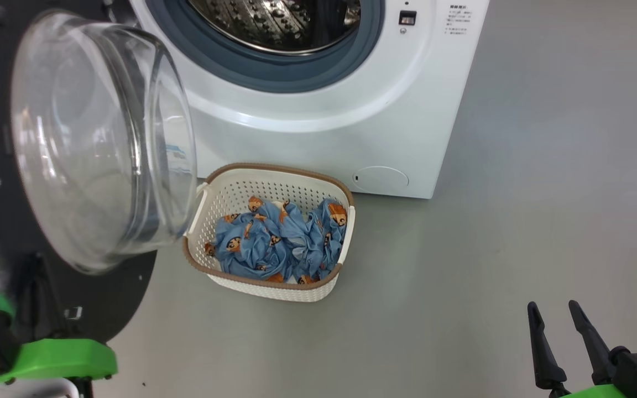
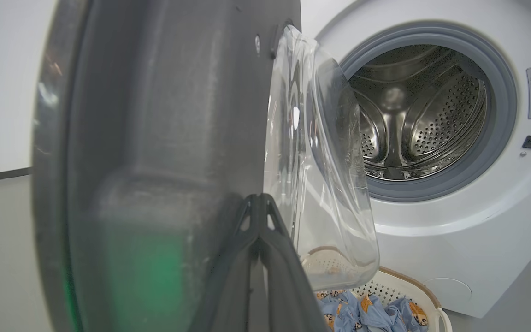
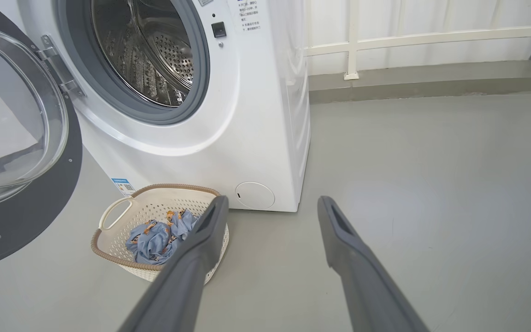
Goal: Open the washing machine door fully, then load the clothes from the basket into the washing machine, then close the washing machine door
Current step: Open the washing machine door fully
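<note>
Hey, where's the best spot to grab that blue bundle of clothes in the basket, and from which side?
Pinch a raised fold near the middle of the clothes, coming down from above. The basket walls ring the bundle on all sides, and the washing machine door stands by its left end, so the open right gripper likely has the clearer way in.

The head camera looks down from high up at the basket (image 1: 274, 190) and the washing machine (image 1: 324, 110). The left wrist camera sits close beside the washing machine door (image 2: 155, 138), facing the drum (image 2: 431, 110). The right wrist camera looks from lower down and farther back. All three see the basket.
</note>
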